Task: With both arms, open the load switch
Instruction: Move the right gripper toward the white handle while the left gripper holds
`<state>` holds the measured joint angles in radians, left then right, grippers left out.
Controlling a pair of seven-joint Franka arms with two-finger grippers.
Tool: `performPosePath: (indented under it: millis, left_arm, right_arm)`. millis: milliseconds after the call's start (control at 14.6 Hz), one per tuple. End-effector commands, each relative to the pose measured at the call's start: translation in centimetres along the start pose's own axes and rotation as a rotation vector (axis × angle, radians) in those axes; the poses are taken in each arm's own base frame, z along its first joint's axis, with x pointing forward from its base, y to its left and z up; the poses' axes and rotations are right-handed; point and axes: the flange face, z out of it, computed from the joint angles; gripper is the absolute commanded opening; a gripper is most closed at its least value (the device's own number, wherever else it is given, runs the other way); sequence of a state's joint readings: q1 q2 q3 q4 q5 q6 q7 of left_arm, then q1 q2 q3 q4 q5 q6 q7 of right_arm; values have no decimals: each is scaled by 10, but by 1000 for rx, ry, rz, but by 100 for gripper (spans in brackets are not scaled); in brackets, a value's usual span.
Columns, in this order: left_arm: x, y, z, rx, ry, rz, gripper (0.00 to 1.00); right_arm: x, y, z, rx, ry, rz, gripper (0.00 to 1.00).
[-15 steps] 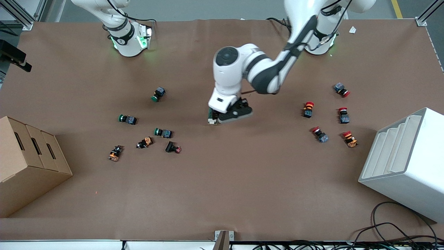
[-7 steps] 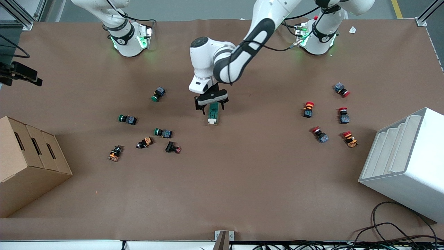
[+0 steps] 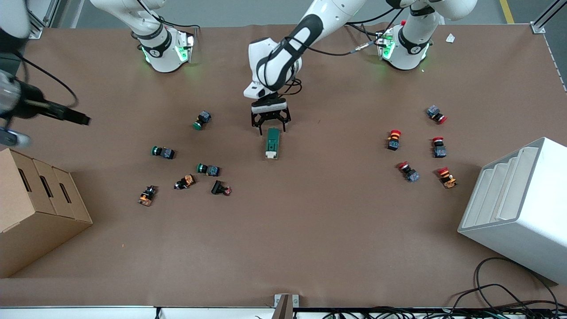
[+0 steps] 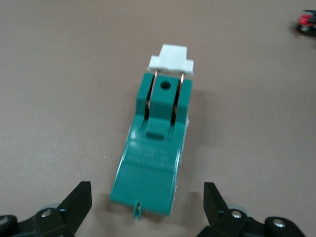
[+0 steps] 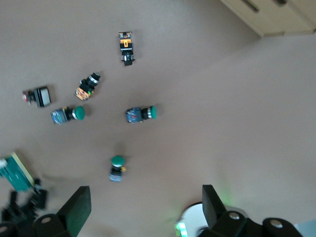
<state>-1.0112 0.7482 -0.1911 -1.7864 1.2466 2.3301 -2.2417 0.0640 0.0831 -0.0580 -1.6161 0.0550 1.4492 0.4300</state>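
Observation:
The load switch [image 3: 272,143] is a dark green block lying flat mid-table, its white tab [image 3: 271,154] at the end nearer the front camera. In the left wrist view the load switch [image 4: 155,143] fills the middle, white tab [image 4: 171,58] away from the fingers. My left gripper [image 3: 270,128] [image 4: 146,197] is open just off the switch's other end, one finger on each side and not touching it. My right gripper [image 3: 75,117] [image 5: 146,207] hangs open and holding nothing, high over the right arm's end of the table. The right wrist view catches the load switch [image 5: 17,173] at its edge.
Green-capped push buttons [image 3: 203,119] [image 3: 162,152] [image 3: 208,169] and orange-and-black parts [image 3: 185,181] [image 3: 147,195] lie toward the right arm's end. Red-capped buttons [image 3: 392,139] [image 3: 438,147] [image 3: 408,171] lie toward the left arm's end. A cardboard box [image 3: 35,208] and white rack [image 3: 518,208] flank the table.
My left gripper has drawn back from beside the switch to its end nearer the bases, and has turned. The right gripper has swung in over the table.

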Motion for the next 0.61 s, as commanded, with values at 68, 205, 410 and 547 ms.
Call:
performPosePath:
  millis: [68,205,410,547]
  left_arm:
    - [-19,-14,0,-72,109,46,100]
    - [-30,-16,7,-74,183,63,100]
    - [-58,-24,20,-49,294,96,100]
    - [-67,-30,30,-50,351,86,100]
  right_arm:
    - [-6,-89,40,-31,-2,278,100]
    - [-12,-141,64,-58,-14,411,100]
    - [-22,-212,108,-114,-39,590,100]
    - [-29,-252,137,-118,-66,696,100]
